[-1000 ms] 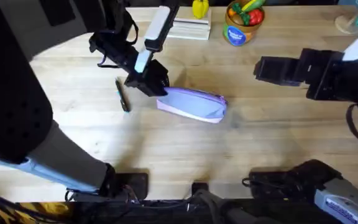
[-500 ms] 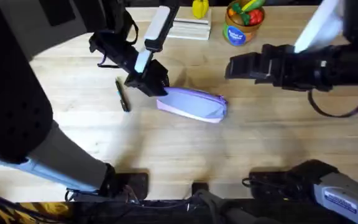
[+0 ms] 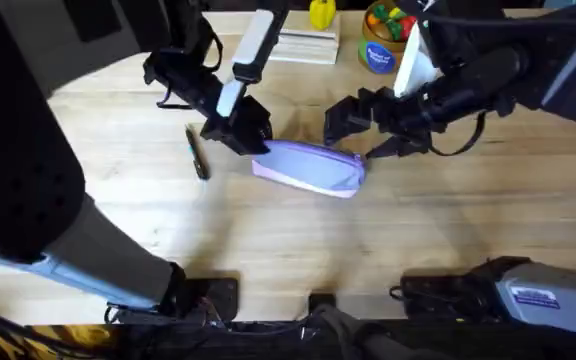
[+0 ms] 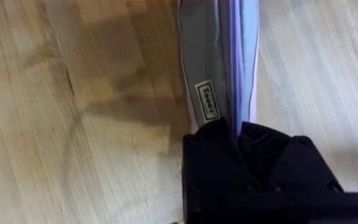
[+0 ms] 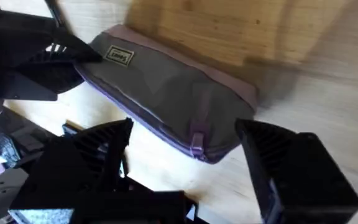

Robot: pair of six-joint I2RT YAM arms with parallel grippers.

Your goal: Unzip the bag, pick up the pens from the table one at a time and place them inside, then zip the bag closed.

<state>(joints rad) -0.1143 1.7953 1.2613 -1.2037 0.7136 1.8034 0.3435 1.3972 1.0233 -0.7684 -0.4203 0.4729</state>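
Since the earlier frames the right hand (image 3: 360, 125) has been carried from the right side of the worktop (image 3: 298, 240) in toward the middle, and is now seen in the overhead view just above the right end of the bag (image 3: 310, 165). The left hand (image 3: 250, 143), the bag and the pen (image 3: 197, 154) are found where they were before.

The bag is laid near the middle of the worktop, lengthwise from left to right, with its zipper seam on top. Its left end is clamped by the left hand; in the left wrist view the lavender fabric (image 4: 225, 59) with a small sewn label is seen running into the black fingers (image 4: 253, 162), which are closed on it.

The right hand is held with its fingers spread well apart. In the right wrist view the two black fingers (image 5: 291, 174) are seen on either side of the bag's near end (image 5: 179, 99), and a small zipper pull (image 5: 196, 144) is seen between them, not touched by either finger. The left hand (image 5: 39, 59) is seen at the far end of the bag in that view.

One dark pen with a teal accent is lying on the worktop to the left of the bag, just beside the left hand and apart from the bag.
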